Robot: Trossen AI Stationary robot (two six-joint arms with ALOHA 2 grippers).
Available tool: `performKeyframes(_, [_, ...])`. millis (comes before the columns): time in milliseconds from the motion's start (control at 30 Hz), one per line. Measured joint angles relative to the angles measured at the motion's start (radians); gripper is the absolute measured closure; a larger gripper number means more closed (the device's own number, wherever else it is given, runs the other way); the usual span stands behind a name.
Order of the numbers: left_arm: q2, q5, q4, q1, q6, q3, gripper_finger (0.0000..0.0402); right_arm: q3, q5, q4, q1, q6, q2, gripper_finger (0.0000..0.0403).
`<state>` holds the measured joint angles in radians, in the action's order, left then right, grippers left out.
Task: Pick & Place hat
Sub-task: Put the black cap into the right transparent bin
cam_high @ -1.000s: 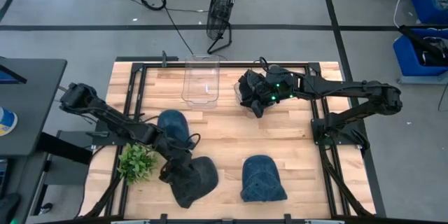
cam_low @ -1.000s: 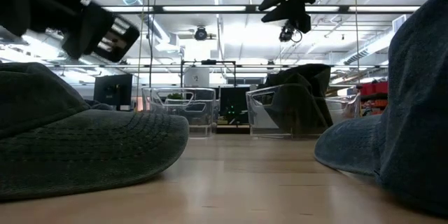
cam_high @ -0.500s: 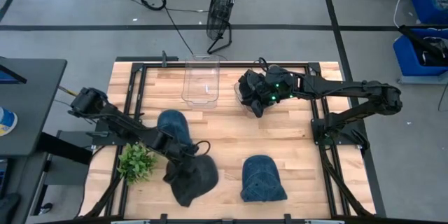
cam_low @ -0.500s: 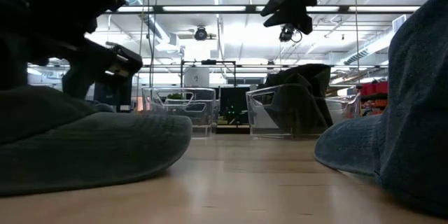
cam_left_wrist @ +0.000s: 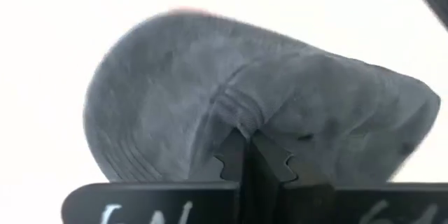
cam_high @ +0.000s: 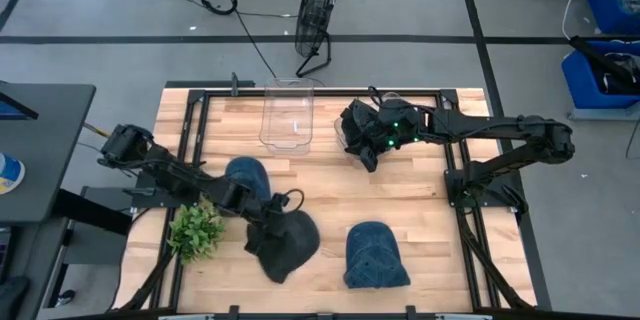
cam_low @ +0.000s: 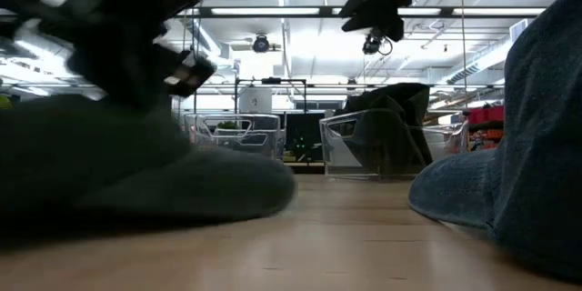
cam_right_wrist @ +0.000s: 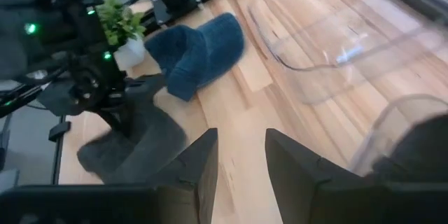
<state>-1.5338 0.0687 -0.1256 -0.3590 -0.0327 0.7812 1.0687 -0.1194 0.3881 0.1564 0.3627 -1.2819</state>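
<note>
- We judge the pick step is in hand: our left hand [cam_high: 262,230] is pinching the grey hat [cam_high: 285,245] by a fold of cloth, fingers pressed together on it, at 7 o'clock on the surface [cam_high: 400,190]
- Next we need a lift and a carry, perhaps toward the clear bin [cam_high: 287,113] at 12 o'clock
- Our right hand [cam_high: 356,140] waits near 1 o'clock, fingers spread
- Two blue hats [cam_high: 375,255] and a small plant [cam_high: 195,230] also lie here; a fan [cam_high: 315,20] stands on the floor beyond

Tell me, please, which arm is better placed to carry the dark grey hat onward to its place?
The left. Its tool is already shut on the dark grey hat at the table's front, fingers pinching the fabric. The right tool hangs open near the clear container, far from it.
</note>
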Motion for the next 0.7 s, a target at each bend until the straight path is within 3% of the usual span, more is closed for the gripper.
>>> performKeyframes(333, [0.010, -0.118, -0.163, 0.172, 0.021, 0.269, 0.0390, 0.002, 0.002, -0.124, -0.145, -0.016, -0.052, 0.0279])
performKeyframes(700, [0.009, -0.147, -0.149, 0.333, 0.021, 0.315, 0.0386, 0.002, 0.149, -0.225, -0.245, -0.053, -0.237, 0.0279])
